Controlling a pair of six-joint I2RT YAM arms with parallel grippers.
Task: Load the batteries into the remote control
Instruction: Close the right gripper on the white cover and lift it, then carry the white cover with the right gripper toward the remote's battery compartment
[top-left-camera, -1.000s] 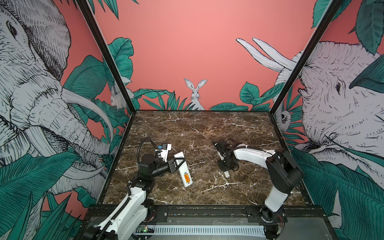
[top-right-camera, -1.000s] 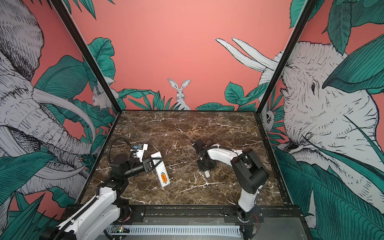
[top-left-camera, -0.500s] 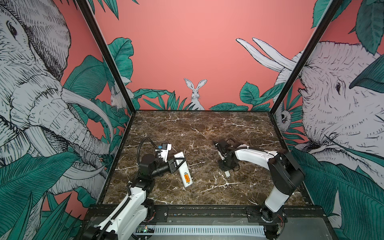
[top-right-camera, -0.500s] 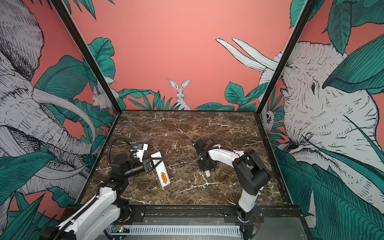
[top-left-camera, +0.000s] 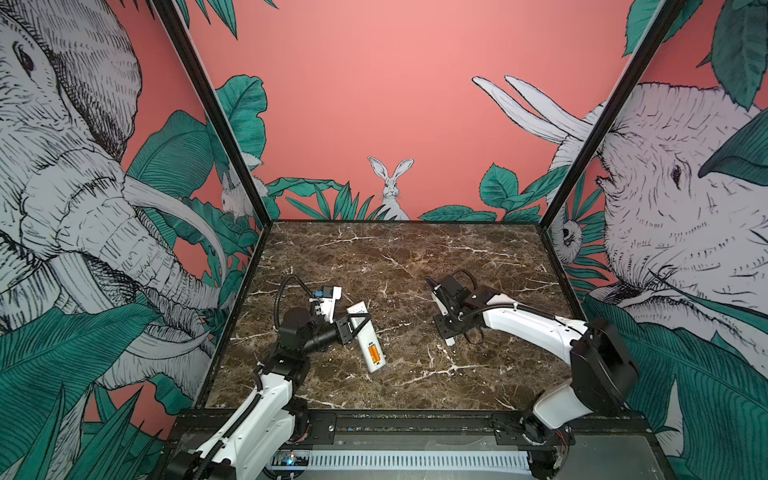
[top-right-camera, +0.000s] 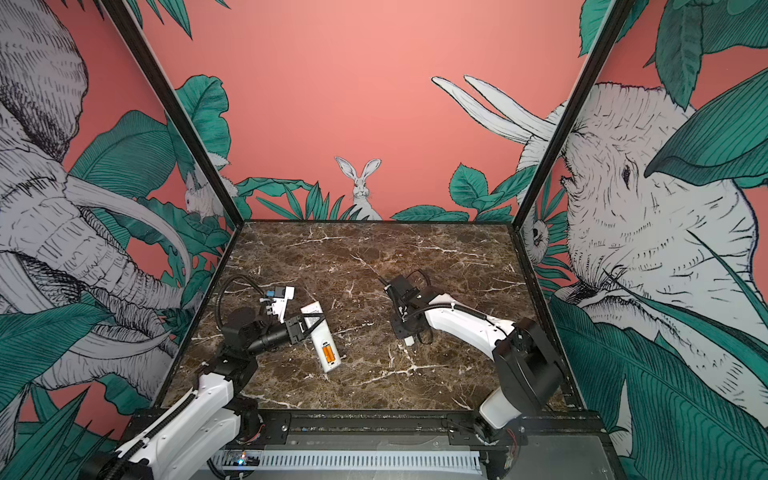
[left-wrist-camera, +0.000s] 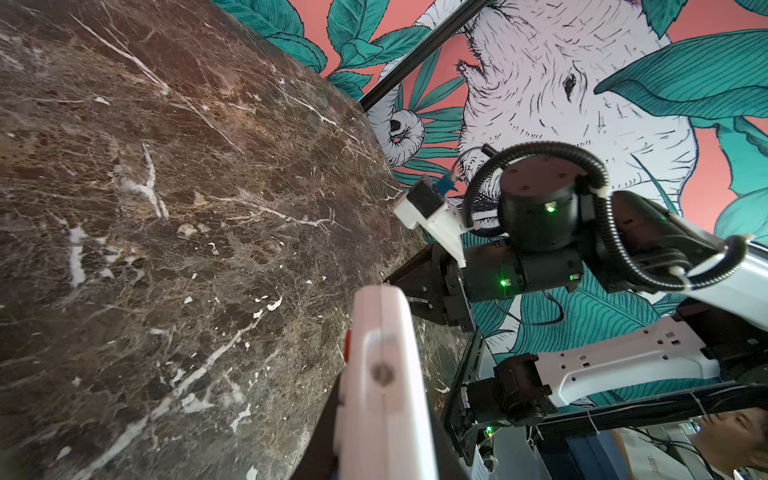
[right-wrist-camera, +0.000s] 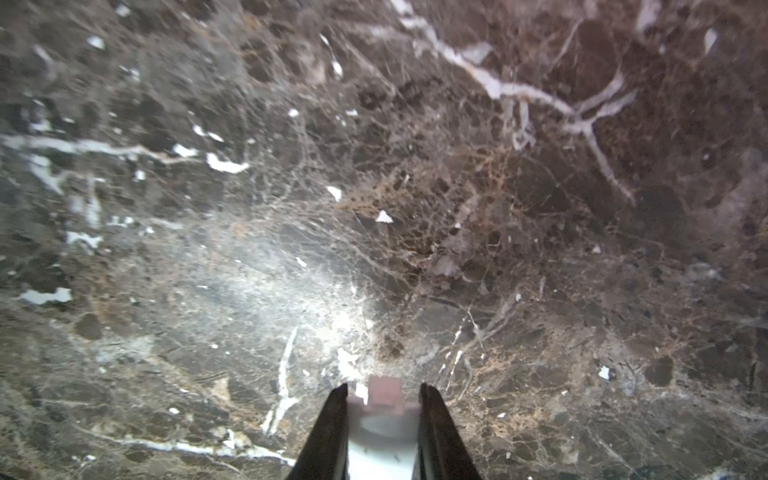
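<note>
Gripping the long slim white plastic remote control (top-left-camera: 365, 332) toward its 12 o'clock end, the left fingers (left-wrist-camera: 322, 449) are closed tight on it, one on each side. In the left wrist view we see the remote's narrow edge running away between them. In both top views one finger lies across its upturned plain back. The remote sits at about 8 o'clock from the middle of the brown marble table (top-left-camera: 415, 257), and its length runs roughly from 11 o'clock to 5 o'clock. Its battery bay stands open near the 5 o'clock end, and the two small orange cylindrical batteries (top-right-camera: 329, 354) lie in it side by side, lengthwise. We cannot tell whether the remote rests on the table or hangs just above it. The left arm reaches it from the 9 o'clock side.

The right fingers (right-wrist-camera: 332, 432) are drawn in to a narrow gap and pinch a small flat white plastic piece (right-wrist-camera: 382, 449), which has a little tab at its far end. In a top view this piece (top-left-camera: 449, 341) pokes out below the fingers at about 4 o'clock from the table's middle, well apart from the remote. We cannot make out whether its tip touches the table.
</note>
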